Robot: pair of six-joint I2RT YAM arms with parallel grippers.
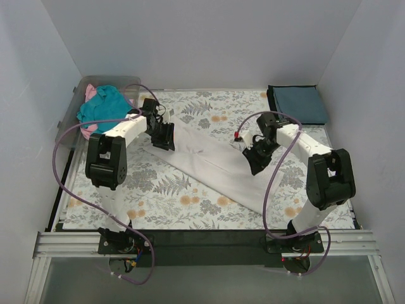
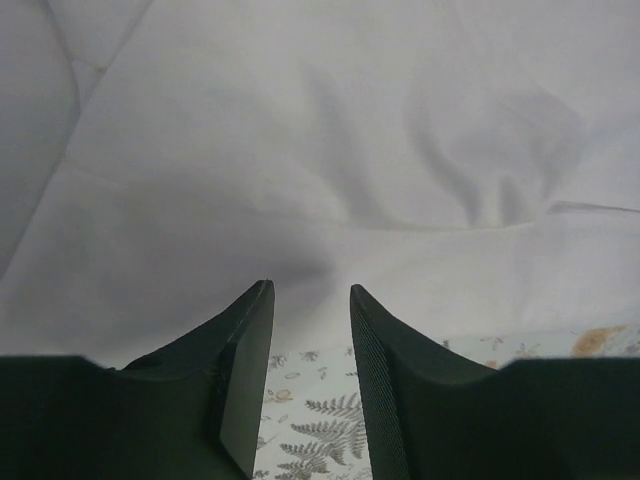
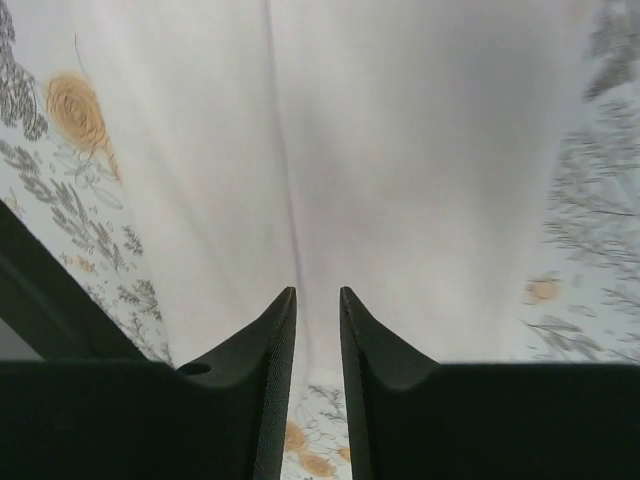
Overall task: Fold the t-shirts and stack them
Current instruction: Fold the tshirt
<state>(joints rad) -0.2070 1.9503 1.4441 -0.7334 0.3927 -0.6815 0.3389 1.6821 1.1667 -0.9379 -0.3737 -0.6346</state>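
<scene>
1. A white t-shirt (image 1: 218,166) lies as a long narrow band, slanting across the floral table cover (image 1: 171,206) from the far left toward the near right. It looks folded lengthwise already, which would explain why it is so slim.
2. The left gripper (image 1: 163,138) hangs over the far-left end of the band, its jaws a little spread and nothing between them (its wrist view shows the cover's fern print through the gap, right at the cloth's edge).
3. The right gripper (image 1: 256,163) hovers over the band nearer its other end. Its jaws are narrowly parted too and pinch nothing; a fold line or seam runs straight ahead of it.
4. With one arm toward each end, the pair seems placed to take hold of the strip and fold it crosswise, though that is my reading of it.
5. A dark slate-blue t-shirt (image 1: 297,104) sits folded flat at the far right corner, well apart from the white one. It is probably the start of the stack.
6. A teal t-shirt (image 1: 101,109) and a pink t-shirt (image 1: 90,94) are heaped in a clear bin (image 1: 66,126) at the far left, apparently waiting their turn.
7. No brand, label or writing can be read on the shirts, the bin or the arms.
</scene>
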